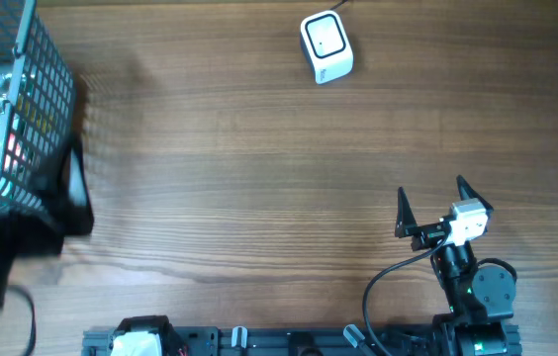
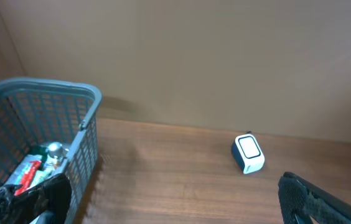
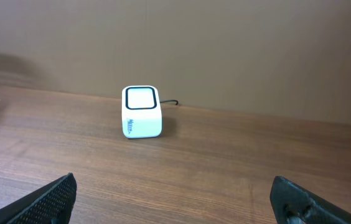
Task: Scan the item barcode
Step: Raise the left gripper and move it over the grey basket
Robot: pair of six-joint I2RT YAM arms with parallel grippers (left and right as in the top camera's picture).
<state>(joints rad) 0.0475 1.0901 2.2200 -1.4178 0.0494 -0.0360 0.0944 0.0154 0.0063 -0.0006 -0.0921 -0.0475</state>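
views: left wrist takes in basket (image 2: 83, 140) and scanner (image 2: 248, 154) together; right wrist takes in the scanner only | basket contents: red-and-white pack (image 2: 29, 171), silver-capped item (image 2: 54, 149) | scanner: far side of table (image 1: 259, 168), well apart from basket | left gripper (image 2: 175, 208): jaws wide, empty | right gripper (image 3: 175, 205): jaws wide, empty

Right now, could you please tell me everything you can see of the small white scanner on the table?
The barcode scanner is a small white box with rounded corners, apparently plastic. Its upper face carries a pale window in a dark frame, and the right wrist view shows small dark markings on the side facing that camera. It stands upright on the wooden table, far from the arms and close to the back wall. A thin dark cable leaves its rear. Nothing else touches it.
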